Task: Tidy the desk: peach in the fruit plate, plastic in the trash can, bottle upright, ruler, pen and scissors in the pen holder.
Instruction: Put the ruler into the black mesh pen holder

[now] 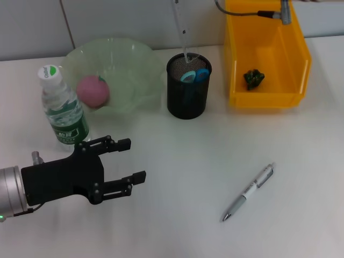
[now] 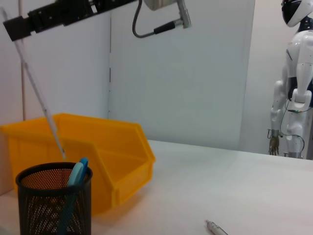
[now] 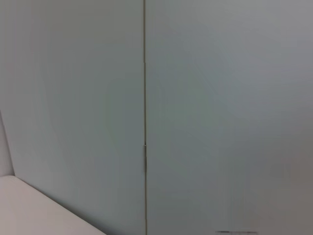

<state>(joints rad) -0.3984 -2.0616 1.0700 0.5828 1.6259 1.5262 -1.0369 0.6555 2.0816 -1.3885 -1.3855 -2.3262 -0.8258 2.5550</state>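
Jaws of the left gripper stand wide and empty near the upright bottle; the right gripper, high above the pen holder, grips the ruler, whose lower end hangs just above the holder. We judge most done: peach in the fruit plate, plastic in the trash can, scissors stowed. The pen lies on the desk, unplaced.

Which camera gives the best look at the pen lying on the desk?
The head view: the whole pen lies in the open on the table. The left wrist view catches only its tip at the picture's edge. The right wrist view shows none of it.
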